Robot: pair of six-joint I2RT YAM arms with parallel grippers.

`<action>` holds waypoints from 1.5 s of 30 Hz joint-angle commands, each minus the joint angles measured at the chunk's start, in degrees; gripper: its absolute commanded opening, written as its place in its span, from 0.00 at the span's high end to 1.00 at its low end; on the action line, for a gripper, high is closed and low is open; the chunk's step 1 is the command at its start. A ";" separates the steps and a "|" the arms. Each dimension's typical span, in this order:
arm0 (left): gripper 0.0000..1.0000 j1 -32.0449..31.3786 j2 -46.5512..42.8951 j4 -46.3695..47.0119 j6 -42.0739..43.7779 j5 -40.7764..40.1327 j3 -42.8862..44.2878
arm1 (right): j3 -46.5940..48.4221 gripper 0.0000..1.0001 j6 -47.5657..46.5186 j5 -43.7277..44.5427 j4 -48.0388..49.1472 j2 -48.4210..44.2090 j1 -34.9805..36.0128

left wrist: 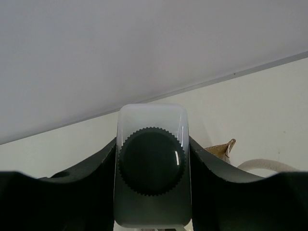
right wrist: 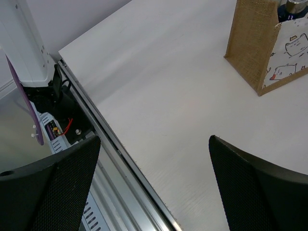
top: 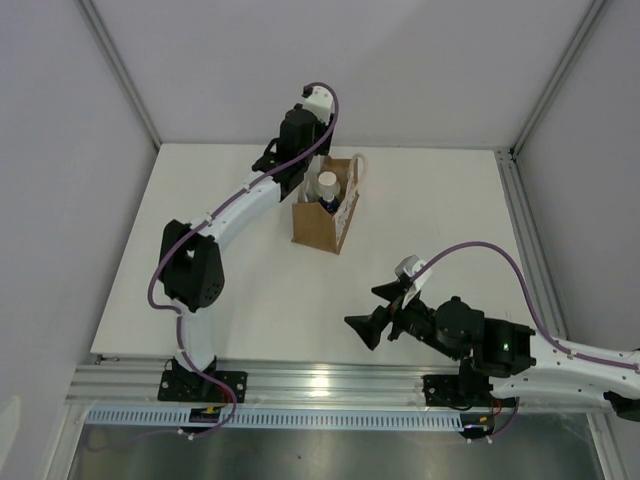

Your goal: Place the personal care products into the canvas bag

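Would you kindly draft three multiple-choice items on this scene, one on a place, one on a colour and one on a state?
1. What holds the clear squarish bottle? A the right tool; B the left tool; C neither.
2. What colour is that bottle's round ribbed cap? A red; B yellow; C dark.
3. How is the right tool? A open and empty; B shut on a bottle; C shut and empty.

Answers:
1 B: the left wrist view shows its fingers pressed against both sides of the bottle.
2 C: the cap looks nearly black.
3 A: its fingers stand wide apart with only the white table between them.
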 commanded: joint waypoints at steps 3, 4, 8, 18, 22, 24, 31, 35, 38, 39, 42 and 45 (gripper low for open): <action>1.00 -0.37 -1.76 7.58 1.21 -2.30 -4.32 | 1.59 0.02 0.58 0.11 2.30 0.02 0.58; 0.99 -0.37 -2.03 7.68 0.58 -2.03 -4.76 | 1.68 0.02 0.58 0.11 2.39 0.11 0.67; 1.00 -0.37 -3.00 7.06 -1.35 -0.80 -6.35 | 1.68 0.02 0.58 0.02 2.39 0.28 0.67; 0.96 -0.37 -5.46 5.75 -3.02 1.31 -8.11 | 1.68 0.02 0.40 0.29 2.39 0.72 0.75; 0.61 -0.37 -5.28 4.60 -4.69 0.44 -7.66 | 1.68 0.02 0.49 0.28 2.48 0.63 0.93; 0.47 -0.37 -4.67 4.69 -4.78 0.43 -7.84 | 1.68 0.02 0.40 0.64 2.39 0.55 0.93; 0.44 -0.37 -4.93 5.74 -5.05 1.31 -9.33 | 1.68 0.02 0.32 1.16 2.30 0.63 0.93; 0.42 -0.37 -6.16 5.30 -4.52 1.14 -9.33 | 1.76 0.02 0.32 0.99 2.30 0.55 1.02; 0.33 -0.37 -7.04 5.30 -4.26 0.52 -9.68 | 1.68 0.02 0.23 1.34 2.30 0.63 1.02; 0.32 -0.37 -7.21 5.22 -4.08 0.43 -9.69 | 1.68 0.02 0.14 1.52 2.30 0.72 1.02; 0.31 -0.37 -9.49 3.64 -3.82 1.31 -9.86 | 1.68 0.01 -0.03 2.04 2.21 0.90 1.02; 0.25 -0.72 -12.74 1.79 -4.25 2.98 -9.95 | 1.76 0.01 -0.04 2.13 2.30 1.07 1.02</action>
